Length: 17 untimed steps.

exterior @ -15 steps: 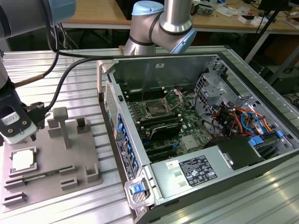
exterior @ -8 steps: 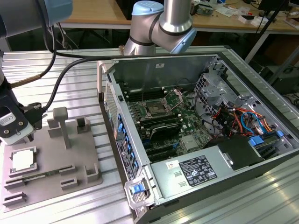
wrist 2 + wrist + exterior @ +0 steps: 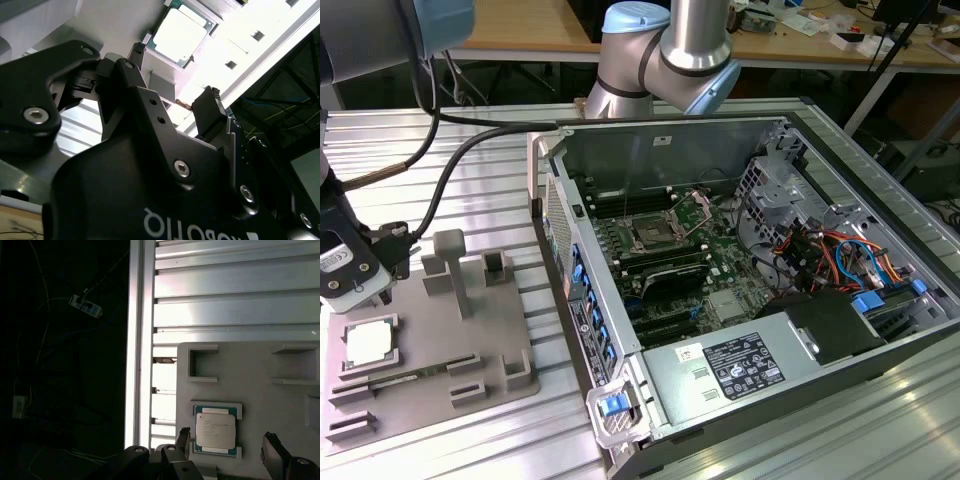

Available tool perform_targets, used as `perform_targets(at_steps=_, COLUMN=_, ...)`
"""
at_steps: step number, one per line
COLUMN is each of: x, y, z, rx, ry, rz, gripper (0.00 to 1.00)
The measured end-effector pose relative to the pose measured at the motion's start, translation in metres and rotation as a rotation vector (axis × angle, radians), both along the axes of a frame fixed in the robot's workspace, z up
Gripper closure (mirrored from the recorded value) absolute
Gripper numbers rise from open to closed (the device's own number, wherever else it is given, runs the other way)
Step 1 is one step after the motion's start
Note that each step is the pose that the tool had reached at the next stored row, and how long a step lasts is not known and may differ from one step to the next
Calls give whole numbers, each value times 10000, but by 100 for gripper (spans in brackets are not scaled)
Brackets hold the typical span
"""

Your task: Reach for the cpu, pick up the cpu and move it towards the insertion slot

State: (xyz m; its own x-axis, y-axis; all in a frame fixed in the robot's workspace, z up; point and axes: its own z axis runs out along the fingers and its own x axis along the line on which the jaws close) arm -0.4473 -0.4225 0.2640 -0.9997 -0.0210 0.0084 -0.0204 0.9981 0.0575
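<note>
the pincer, fingers apart and partly cut off, hangs over the cpu.

My arm is silver tubing with pale blue joint caps, and a thick black cable trails along to the wrist. The gripper is matte black and angular, with silver hex-socket screws in its body and linkages and white lettering on the housing. Its fingers are black blocks, possibly ridged at the tips. A white label marks one side.
</note>
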Motion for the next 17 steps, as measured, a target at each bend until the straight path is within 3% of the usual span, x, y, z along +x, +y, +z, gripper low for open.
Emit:
perform_targets(at_steps=6, x=-7, y=-8, z=-19, rx=0, ry=-1, rz=2, gripper=34)
perform_targets(at_steps=17, x=-10, y=-50, z=-165, rx=0, ry=0, rz=-2, gripper=34)
